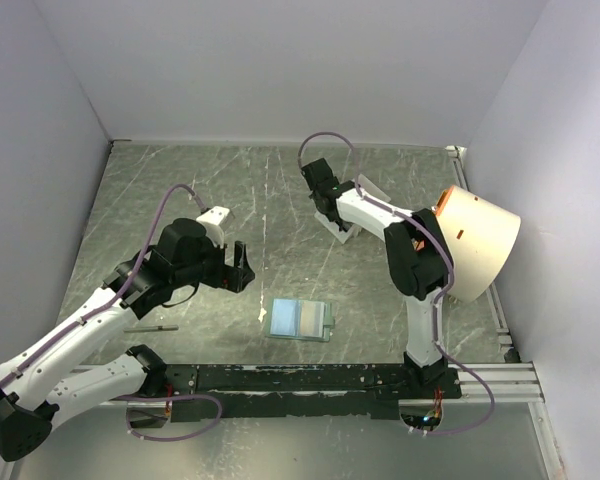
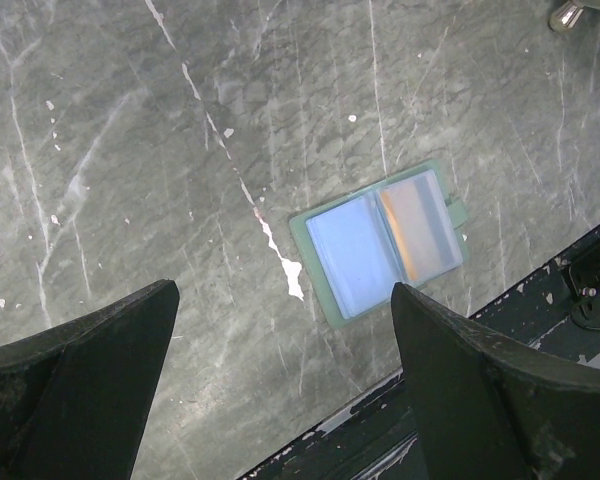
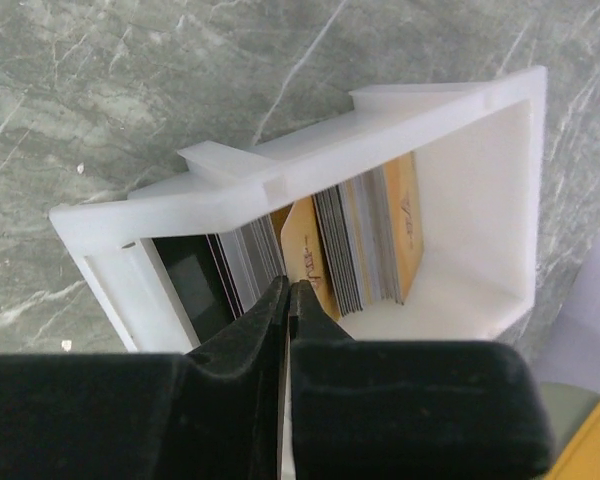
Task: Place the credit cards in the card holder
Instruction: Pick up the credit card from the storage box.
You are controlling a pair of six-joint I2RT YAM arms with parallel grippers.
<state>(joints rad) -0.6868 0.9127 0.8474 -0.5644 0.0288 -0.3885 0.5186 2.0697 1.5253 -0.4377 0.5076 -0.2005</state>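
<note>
pinching one card out of the tray

a grey-green marbled tabletop (image 1: 280, 190) fills the scene, boxed in by plain white walls. at the far side, the right gripper (image 3: 288, 290) reaches into the white tray (image 3: 480, 150), its fingertips pressed together on the edge of a gold card (image 3: 305, 255) that leans away from the packed row of credit cards (image 3: 365, 240). the left gripper (image 2: 283, 300) hangs with its jaws wide apart and nothing between them, above bare table. the card holder (image 2: 380, 245) lies spread open and flat near the front rail, well apart from the tray, pale blue inside, with what looks like a card already in its right-hand pocket.

the step in hand looks like drawing this single card free. it should be lifted straight along its own plane, slowly, so its neighbours do not ride up with it, and the tray must not tip. the pinch looks shallow, so the card could swing or slip.
</note>
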